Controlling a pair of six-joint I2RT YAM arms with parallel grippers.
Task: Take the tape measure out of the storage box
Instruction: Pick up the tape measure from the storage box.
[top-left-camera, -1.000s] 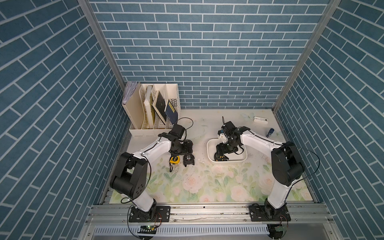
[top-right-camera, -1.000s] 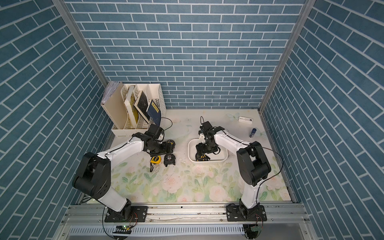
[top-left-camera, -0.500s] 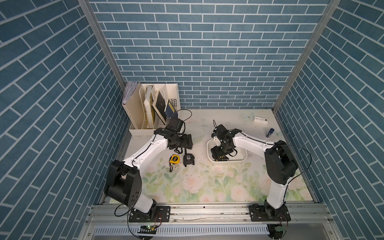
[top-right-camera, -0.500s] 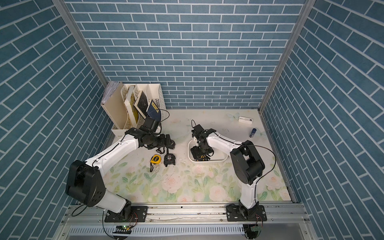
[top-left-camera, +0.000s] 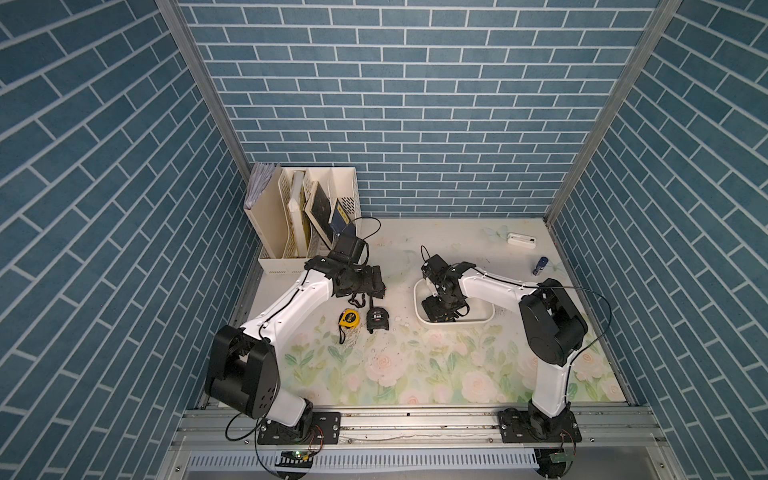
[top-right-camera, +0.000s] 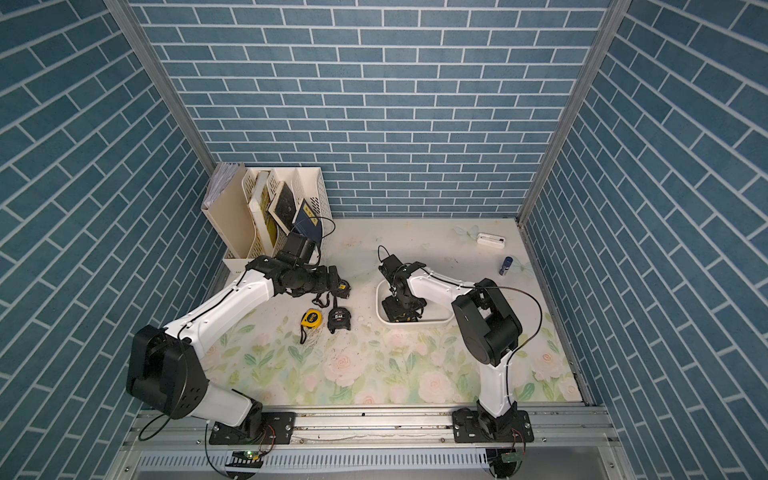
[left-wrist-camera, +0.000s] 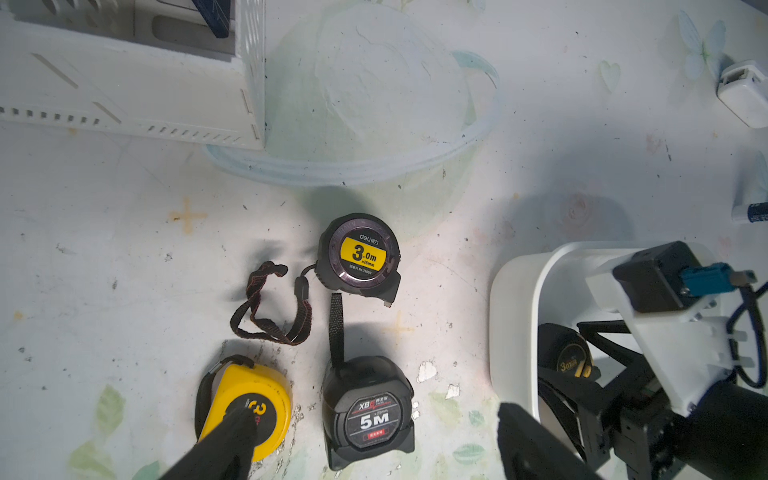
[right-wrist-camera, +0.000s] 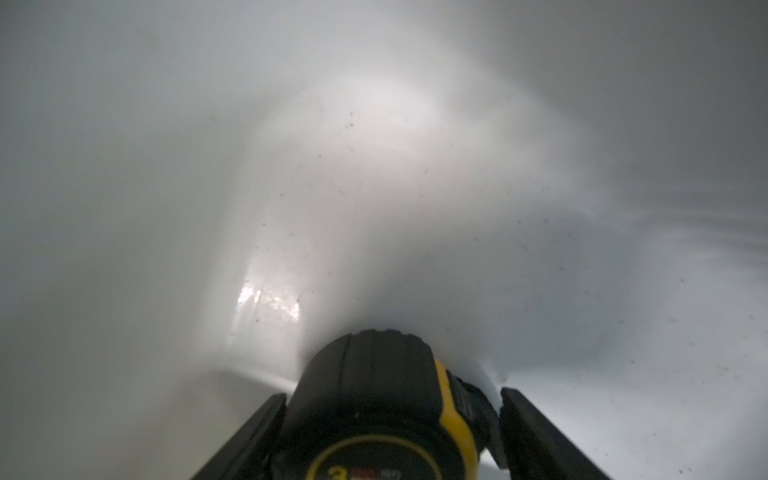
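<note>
The white storage box (top-left-camera: 486, 319) (left-wrist-camera: 511, 316) sits right of centre on the table. A black and yellow tape measure (right-wrist-camera: 374, 395) (left-wrist-camera: 565, 357) lies at the box's left end. My right gripper (right-wrist-camera: 392, 397) (top-left-camera: 440, 309) reaches down into the box with a finger on either side of this tape measure. One finger lies against it and the other is very close; I cannot tell whether both press on it. My left gripper (left-wrist-camera: 374, 440) (top-left-camera: 376, 286) hangs open and holds nothing. It is above three tape measures on the table: a yellow one (left-wrist-camera: 245, 409), a black 5M one (left-wrist-camera: 370, 409) and a black 3.0m one (left-wrist-camera: 363, 255).
A cream file organizer (top-left-camera: 307, 216) with books stands at the back left, just behind my left wrist. A small white device (top-left-camera: 521, 240) and a blue-capped tube (top-left-camera: 540, 266) lie at the back right. The floral mat (top-left-camera: 415, 374) covers the table.
My left gripper has drawn back towards the organizer and its jaws have widened. My right gripper has moved lower at the left end of the storage box.
</note>
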